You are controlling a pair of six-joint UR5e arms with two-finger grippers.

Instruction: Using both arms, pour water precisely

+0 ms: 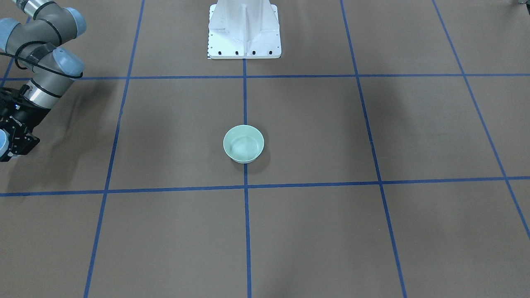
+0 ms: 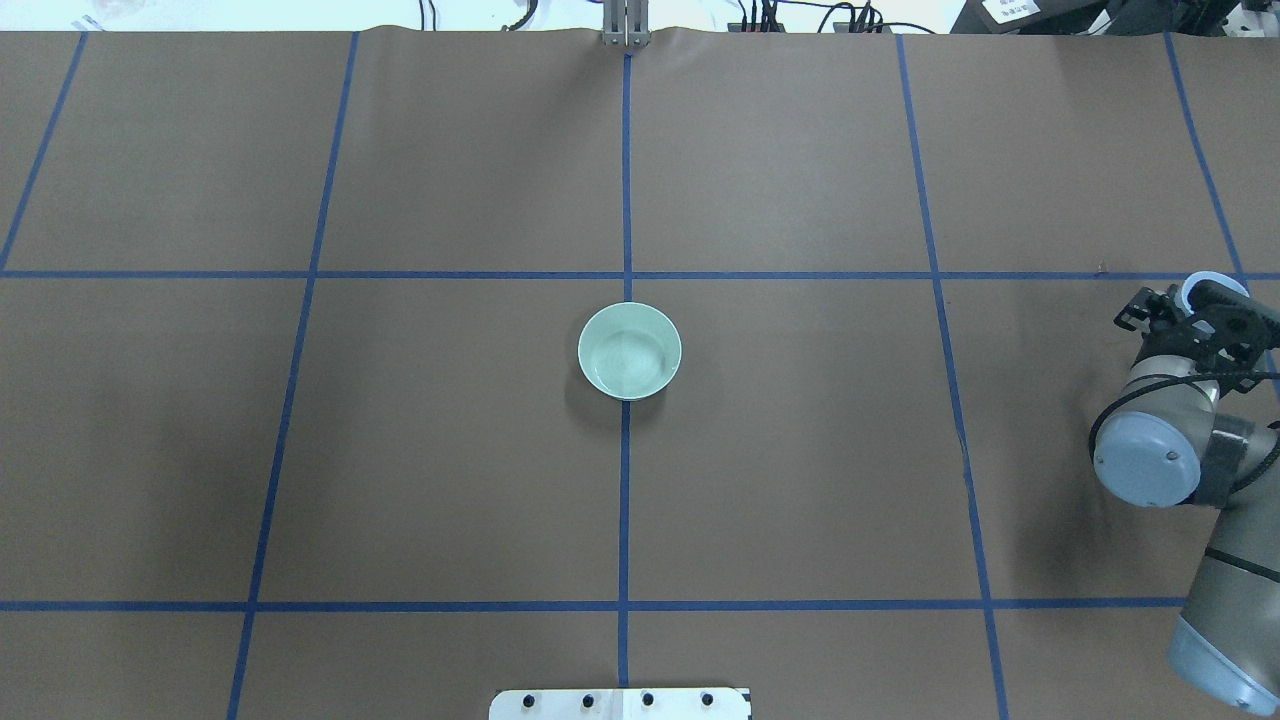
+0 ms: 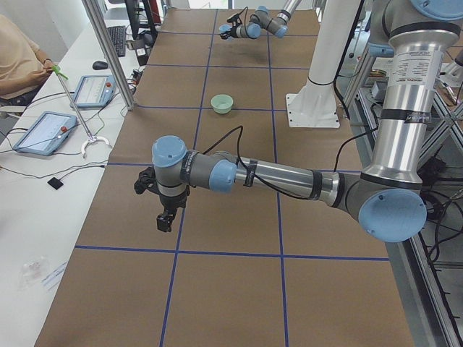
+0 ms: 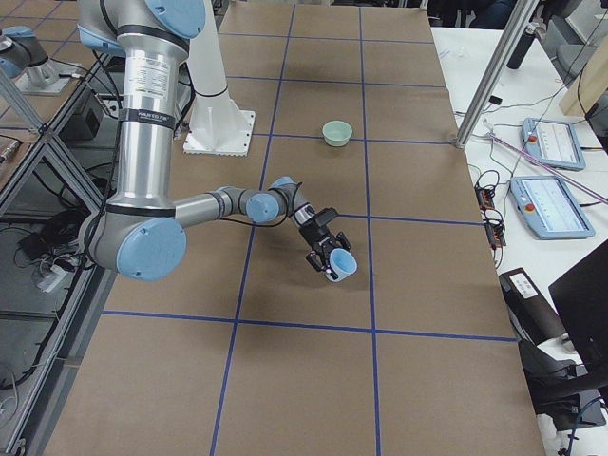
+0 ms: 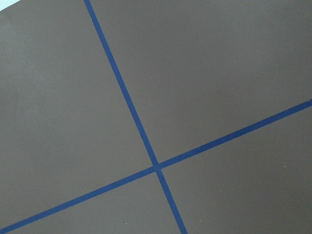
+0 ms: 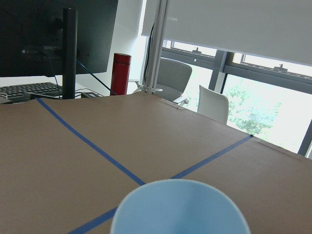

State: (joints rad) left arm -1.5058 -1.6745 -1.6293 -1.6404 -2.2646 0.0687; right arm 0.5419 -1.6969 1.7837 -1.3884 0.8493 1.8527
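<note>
A pale green bowl (image 2: 630, 350) stands at the middle of the brown table (image 2: 450, 450), also seen as the bowl (image 1: 244, 143). Faint ripples glint inside it; I cannot tell whether that is water. My right gripper (image 2: 1205, 300) hovers near the table's right edge, shut on a pale blue cup (image 2: 1212, 284). The same cup (image 6: 180, 207) fills the bottom of the right wrist view, and the cup (image 4: 344, 266) looks tilted. My left gripper (image 3: 165, 219) points down over the table's left end, far from the bowl. Whether it is open or shut I cannot tell.
The white bolted pedestal (image 1: 244, 33) stands at the robot's edge of the table. Blue tape lines (image 5: 156, 168) divide the table into squares. A person (image 3: 18, 58) sits at a side bench with control tablets (image 3: 45, 131). A red bottle (image 6: 121, 73) stands beyond the table.
</note>
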